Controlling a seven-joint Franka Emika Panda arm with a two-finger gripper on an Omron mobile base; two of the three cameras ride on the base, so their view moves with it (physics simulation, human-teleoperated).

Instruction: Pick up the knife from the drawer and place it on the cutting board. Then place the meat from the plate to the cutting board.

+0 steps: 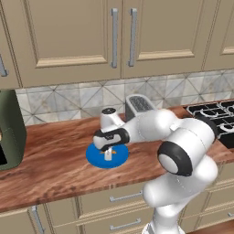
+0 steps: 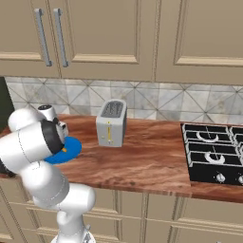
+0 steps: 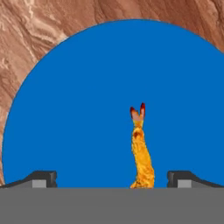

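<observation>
The meat [image 3: 142,151], a narrow orange-yellow strip with a dark forked tip, lies on the plate [image 3: 87,109] a little off the plate's middle, with bare blue all round it. In the hand view it runs up from between the two dark fingertips [image 3: 43,178], which stand wide apart, one on either side of it and not touching it. The gripper [image 1: 108,154] points straight down over the plate, its fingers spread and holding nothing.

The plate sits flat on the wooden countertop [image 1: 55,164], well back from the front edge, with open wood to its left and in front. A dark green appliance [image 1: 9,130] stands far to the left. The toaster [image 2: 111,122] stands just behind and to the right of the plate, apart from it. Further right, past a wide bare stretch of wood, the black stove [image 2: 213,154] is set into the counter.
</observation>
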